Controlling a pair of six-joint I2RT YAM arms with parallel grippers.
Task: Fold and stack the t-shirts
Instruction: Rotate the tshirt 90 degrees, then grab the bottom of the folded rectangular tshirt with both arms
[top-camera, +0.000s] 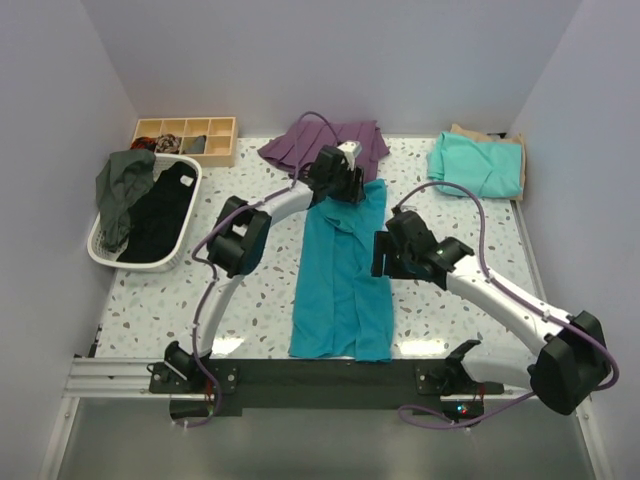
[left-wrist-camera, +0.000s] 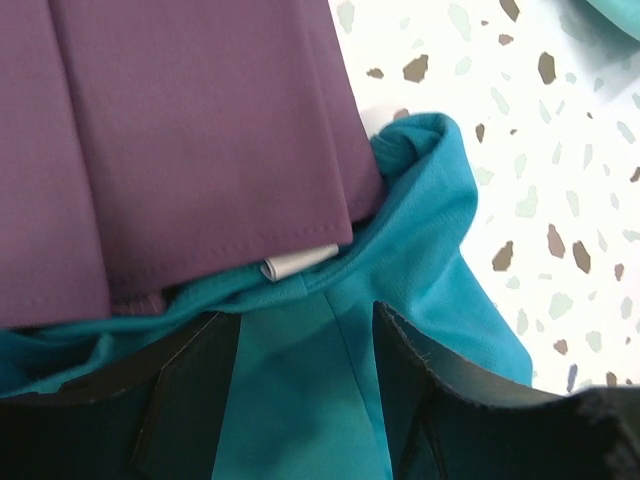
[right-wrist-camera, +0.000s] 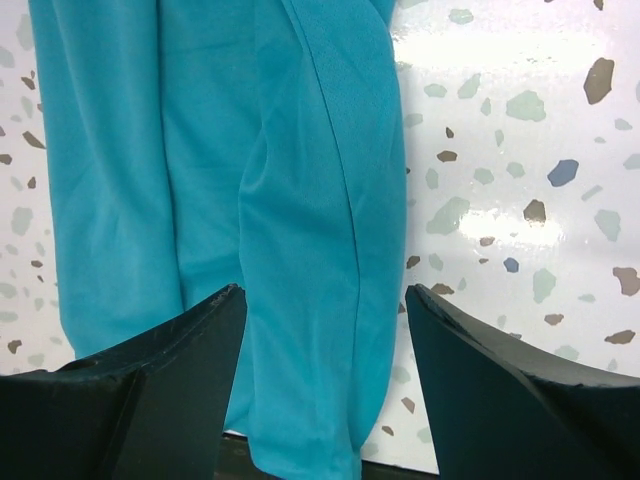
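bright even light, tabletop (right-wrist-camera: 520, 70) glare

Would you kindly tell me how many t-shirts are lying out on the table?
3: a teal one folded lengthwise in the middle, a mint one at the back right, and a purple one at the back centre. Clothes in the basket may include more.

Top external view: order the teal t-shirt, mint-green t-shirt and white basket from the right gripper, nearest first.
1. Teal t-shirt, under the right gripper, centre.
2. Mint-green t-shirt, far-right corner.
3. White basket, left side.
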